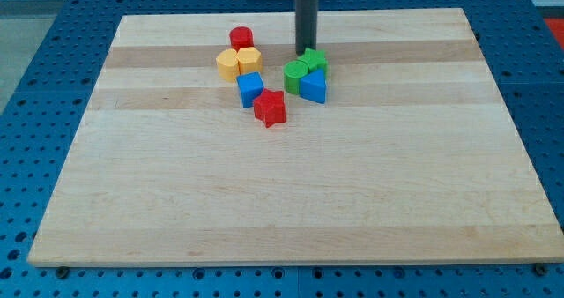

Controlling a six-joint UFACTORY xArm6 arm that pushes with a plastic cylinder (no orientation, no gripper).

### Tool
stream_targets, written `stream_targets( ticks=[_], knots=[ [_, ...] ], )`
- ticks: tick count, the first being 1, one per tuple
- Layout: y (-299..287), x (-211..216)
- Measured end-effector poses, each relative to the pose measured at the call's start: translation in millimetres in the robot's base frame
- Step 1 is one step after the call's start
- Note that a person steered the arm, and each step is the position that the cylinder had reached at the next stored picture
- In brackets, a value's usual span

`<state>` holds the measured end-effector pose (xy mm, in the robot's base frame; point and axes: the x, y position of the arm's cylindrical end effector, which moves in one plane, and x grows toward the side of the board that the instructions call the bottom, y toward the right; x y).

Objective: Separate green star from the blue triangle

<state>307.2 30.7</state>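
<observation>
The green star [315, 62] sits near the view's top centre of the wooden board [291, 192], touching the blue triangle [314, 87] just below it. A second green block [295, 75], rounded, touches both on their left. My tip [305, 52] stands at the star's upper left edge, touching or nearly touching it. The dark rod rises straight up out of the view's top.
To the left lies a cluster: a red cylinder [241, 39], two yellow blocks [229, 65] [249, 60], a blue cube [250, 89] and a red star [270, 108]. The red star lies close to the green block's lower left. A blue perforated table surrounds the board.
</observation>
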Motion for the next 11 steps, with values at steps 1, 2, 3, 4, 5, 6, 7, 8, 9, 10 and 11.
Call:
stream_targets(
  ticks=[1,2,3,4,5,6,7,8,9,10,11],
  knots=[
    [30.2,31.2],
    [22.7,26.6],
    [-10.0,6.7],
    [-23.4,16.3],
    [-23.4,37.4],
    [-20.2,58.2],
    [-1.4,78.1],
    [18.6,88.6],
    [43.0,88.5],
    [43.4,89.4],
    [44.3,102.8]
  ],
)
